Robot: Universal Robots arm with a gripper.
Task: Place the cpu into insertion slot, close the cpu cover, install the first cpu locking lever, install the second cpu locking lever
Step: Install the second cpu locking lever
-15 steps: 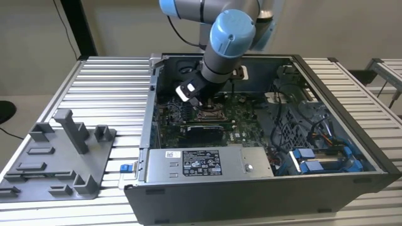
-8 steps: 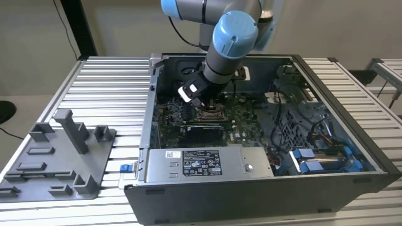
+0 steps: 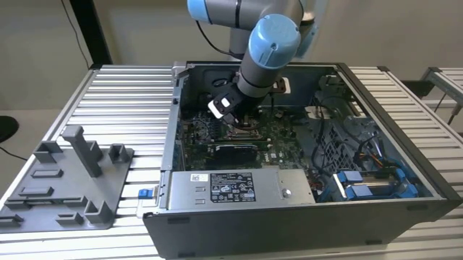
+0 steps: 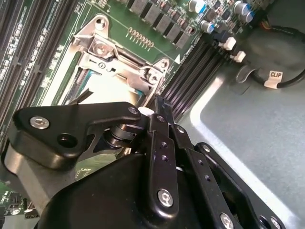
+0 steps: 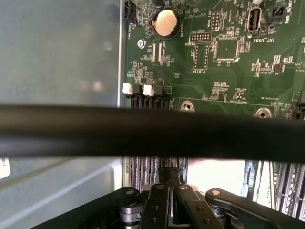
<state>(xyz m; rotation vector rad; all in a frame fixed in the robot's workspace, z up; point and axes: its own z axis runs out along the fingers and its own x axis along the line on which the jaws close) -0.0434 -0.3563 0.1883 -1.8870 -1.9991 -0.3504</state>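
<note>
In the exterior view my gripper [image 3: 239, 120] reaches down into the open computer case, right over the insertion slot [image 3: 248, 129] on the green motherboard [image 3: 289, 135]. In the second wrist view the silver cpu cover [image 4: 116, 59] lies flat on the slot, and the bright top of the cpu [image 4: 106, 87] shows through its cut-out. My gripper [image 4: 157, 101] is shut, its tips together at the cover's edge beside the black memory slots [image 4: 190, 67]. Whether they pinch anything is hidden. In the first wrist view the shut gripper [image 5: 169, 175] sits below a blurred black bar [image 5: 152, 131].
A grey metal box with a white label [image 3: 235, 187] spans the case's front. Blue drive brackets [image 3: 369, 184] and cables fill the exterior view's right side. A grey plastic fixture tray [image 3: 62, 184] lies on the ribbed table at the exterior view's left. A coin battery [image 5: 167, 23] sits on the board.
</note>
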